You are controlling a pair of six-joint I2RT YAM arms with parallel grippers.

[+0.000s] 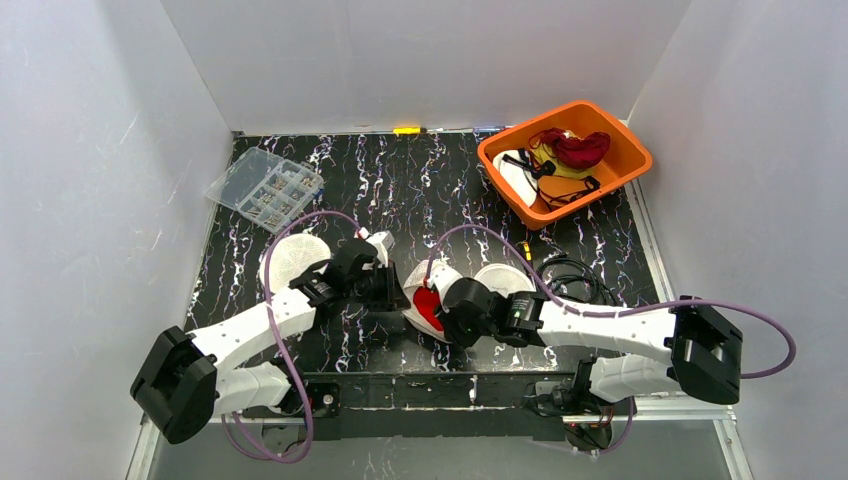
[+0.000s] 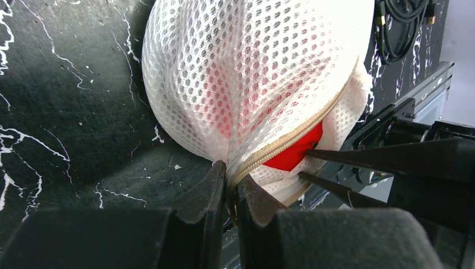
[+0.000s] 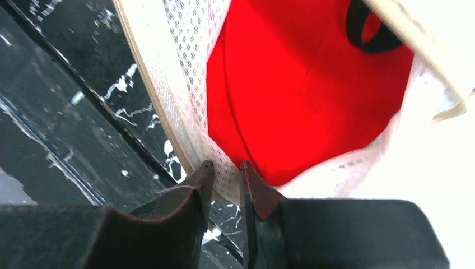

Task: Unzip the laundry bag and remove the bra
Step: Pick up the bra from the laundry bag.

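Left pincer [image 2: 231, 174] nipping laundry bag [image 2: 246, 73] zip, right pincer [image 3: 225, 167] clamping its mesh, red bra [image 3: 302, 89] showing

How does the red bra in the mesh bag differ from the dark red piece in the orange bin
The bra is bright red; the bin piece is darker. The bra sits inside the laundry bag, showing through its open zip; the bin piece lies uncovered on other clothes. The bra is near the arms; the bin piece is in the orange bin at the far right. Both are red.
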